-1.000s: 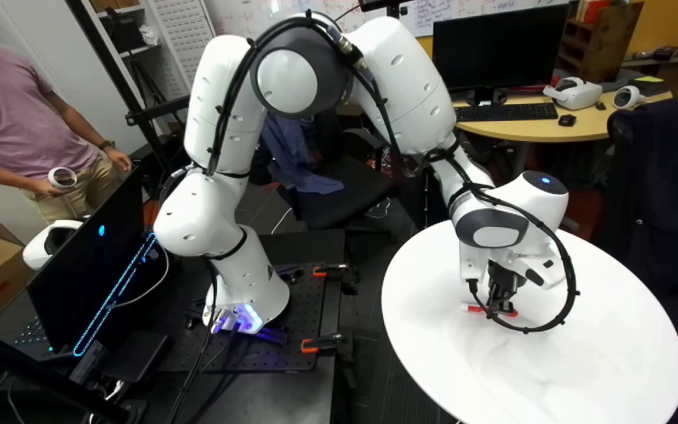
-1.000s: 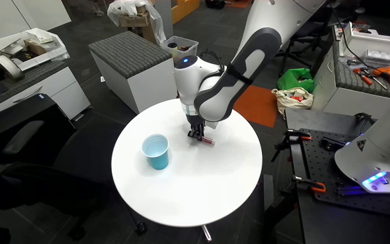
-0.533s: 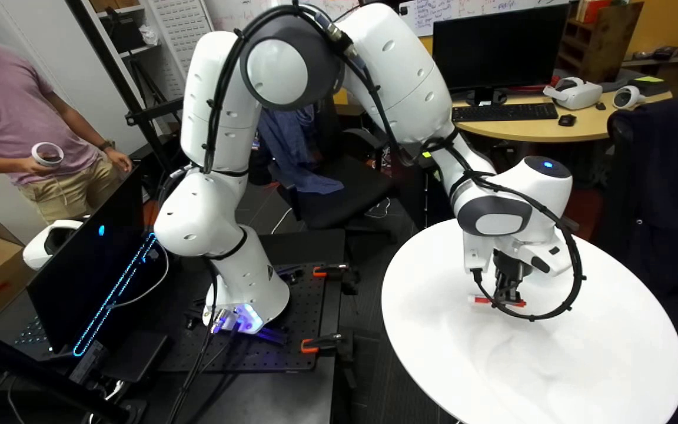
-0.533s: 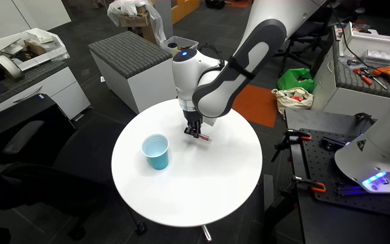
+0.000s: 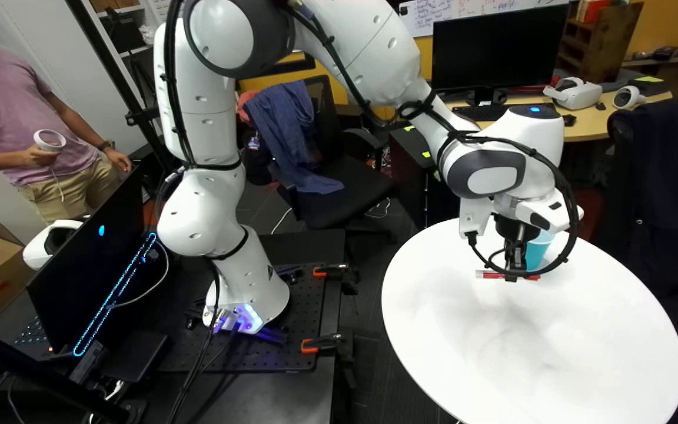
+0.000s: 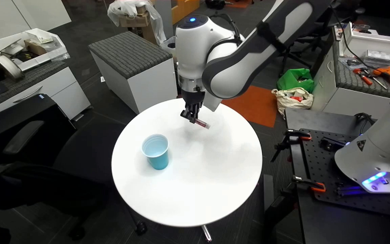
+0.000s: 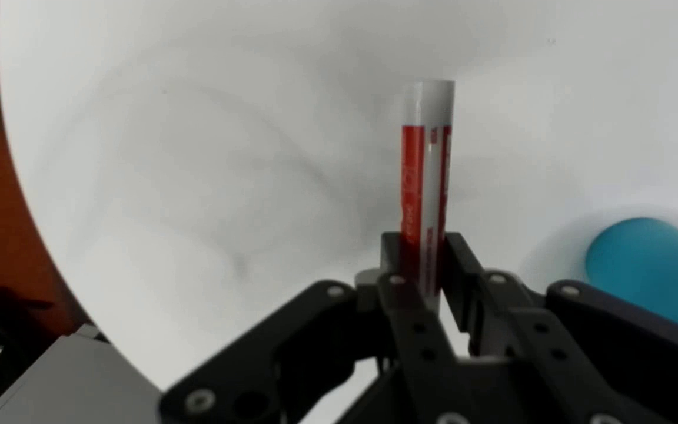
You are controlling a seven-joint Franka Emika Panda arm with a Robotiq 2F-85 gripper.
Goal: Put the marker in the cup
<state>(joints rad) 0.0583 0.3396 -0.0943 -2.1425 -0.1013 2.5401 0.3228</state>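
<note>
In the wrist view, the marker sticks straight out from the gripper, whose two black fingers press on its barrel from either side, pinching it. The far end is blank and pale; nearer the fingers comes a red printed sleeve, split lengthwise by a white band. Small lettering runs along both colours, too blurred to read in full. At the right edge the cup is partly out of view, showing a smooth, deep blue side. The table below is white with grey shading.

In an exterior view, the white arm reaches in over the table, and the marker is held above the surface, its pale end and red label poking out on one side of the gripper. The cup stands upright, apart from the marker, paler at its rim and inside, a stronger turquoise toward the foot.

In an exterior view, the marker lies almost level across the fingertips, pale at one end and red along the rest that shows. A black cable loops in front of the gripper, and the cup shows behind them, partly hidden.
</note>
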